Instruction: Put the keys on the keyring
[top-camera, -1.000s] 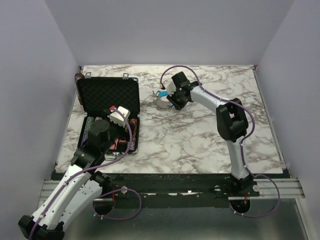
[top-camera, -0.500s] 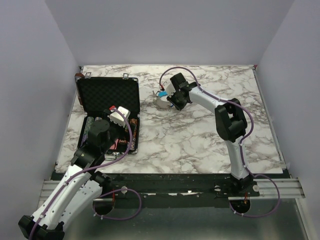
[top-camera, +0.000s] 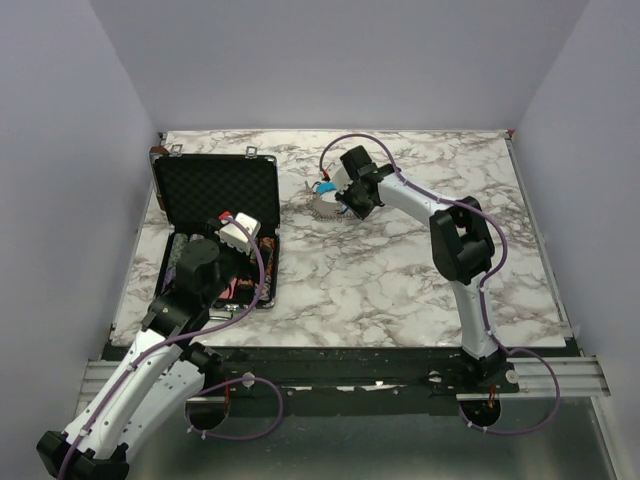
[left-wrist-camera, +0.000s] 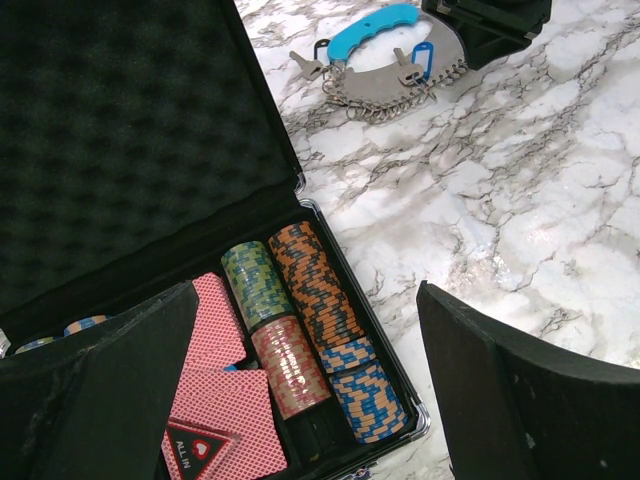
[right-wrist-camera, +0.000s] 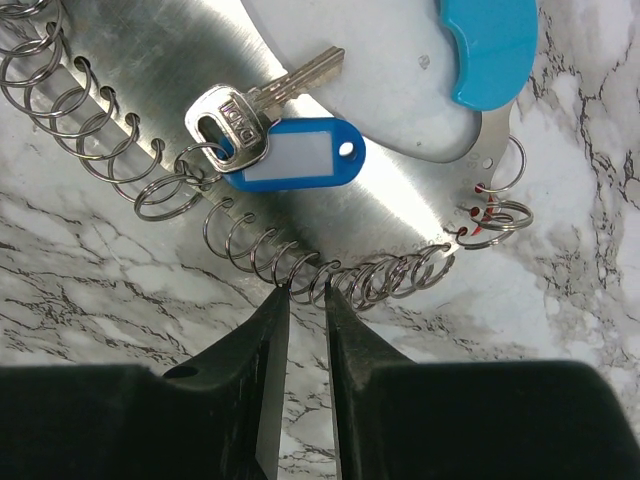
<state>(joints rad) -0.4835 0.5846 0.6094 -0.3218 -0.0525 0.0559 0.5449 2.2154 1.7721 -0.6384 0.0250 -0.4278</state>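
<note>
The keyring (top-camera: 321, 204) is a crescent metal plate with a bright blue handle (right-wrist-camera: 490, 45) and a row of small wire rings (right-wrist-camera: 250, 250) along its curved edge. It lies on the marble table and also shows in the left wrist view (left-wrist-camera: 385, 88). A silver key (right-wrist-camera: 262, 100) with a blue plastic tag (right-wrist-camera: 295, 157) hangs on one ring. Another small key (left-wrist-camera: 305, 66) lies at the plate's left end. My right gripper (right-wrist-camera: 304, 290) is at the ring row, its jaws nearly together with a wire ring between the tips. My left gripper (left-wrist-camera: 305, 400) is open and empty above the case.
An open black foam-lined case (top-camera: 215, 190) stands at the left, holding stacks of poker chips (left-wrist-camera: 300, 300) and red playing cards (left-wrist-camera: 215, 400). Its lid (left-wrist-camera: 120, 130) stands raised behind. Marble table (top-camera: 420, 280) spreads to the right, walled on three sides.
My right gripper has shifted slightly left along the keyring's edge. The left arm has not moved.
</note>
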